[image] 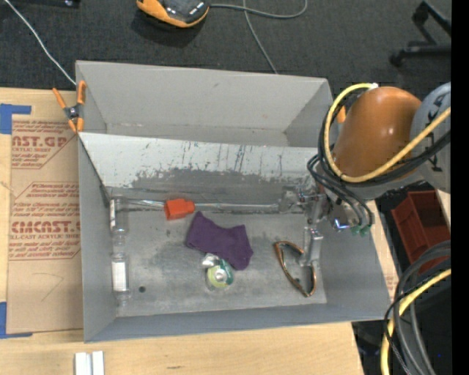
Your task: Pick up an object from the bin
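Jaws down at brown spectacles (304,282), close by the right bin wall (350,287)

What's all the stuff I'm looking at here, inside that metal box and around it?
bin: one, grey metal, middle of the view
cloth: one, purple, crumpled, middle of the bin floor
block: one, orange, by the back wall, left of centre
round thing: one, green, white and yellow, at the cloth's front edge
glasses: one pair, brown frame, right part of the floor
clear tube: one, see-through with a white end, along the left wall
device: one, orange and black, on the dark floor beyond the bin
arm: one, orange cover, yellow and black cables, right side
gripper: one, metal, down at the glasses
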`<state>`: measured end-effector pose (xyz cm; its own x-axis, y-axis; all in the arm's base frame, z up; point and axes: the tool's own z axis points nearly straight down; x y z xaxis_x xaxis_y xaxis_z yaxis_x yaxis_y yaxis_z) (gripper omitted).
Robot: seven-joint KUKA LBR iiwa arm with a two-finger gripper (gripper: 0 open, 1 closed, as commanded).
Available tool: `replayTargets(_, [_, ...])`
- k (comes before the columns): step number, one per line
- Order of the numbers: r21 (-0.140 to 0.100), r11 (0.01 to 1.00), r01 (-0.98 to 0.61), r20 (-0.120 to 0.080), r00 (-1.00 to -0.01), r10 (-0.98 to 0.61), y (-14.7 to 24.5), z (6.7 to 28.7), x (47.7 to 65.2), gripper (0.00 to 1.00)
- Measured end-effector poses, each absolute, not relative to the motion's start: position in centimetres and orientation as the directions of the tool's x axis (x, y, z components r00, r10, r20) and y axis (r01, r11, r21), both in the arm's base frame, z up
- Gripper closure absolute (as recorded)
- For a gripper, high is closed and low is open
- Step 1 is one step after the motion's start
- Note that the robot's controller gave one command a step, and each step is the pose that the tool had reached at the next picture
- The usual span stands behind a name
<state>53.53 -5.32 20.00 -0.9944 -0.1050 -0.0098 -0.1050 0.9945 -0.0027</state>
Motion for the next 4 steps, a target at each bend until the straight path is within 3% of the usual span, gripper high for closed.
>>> replayTargets(1, [0.000, 0.999, -0.045, 0.002, -0.999, -0.045, -8.0, 15.9, 49.4, 0.00])
replayTargets(2, [-0.002, 0.987, -0.163, -0.008, -0.987, -0.163, -9.0, 10.7, 52.1, 0.00])
replayTargets(3, [0.001, 1.000, -0.031, -0.002, -1.000, -0.031, -11.3, 7.3, 53.8, 0.00])
replayTargets(4, [-0.003, 0.970, -0.243, -0.008, -0.970, -0.243, -13.3, 7.0, 52.6, 1.00])
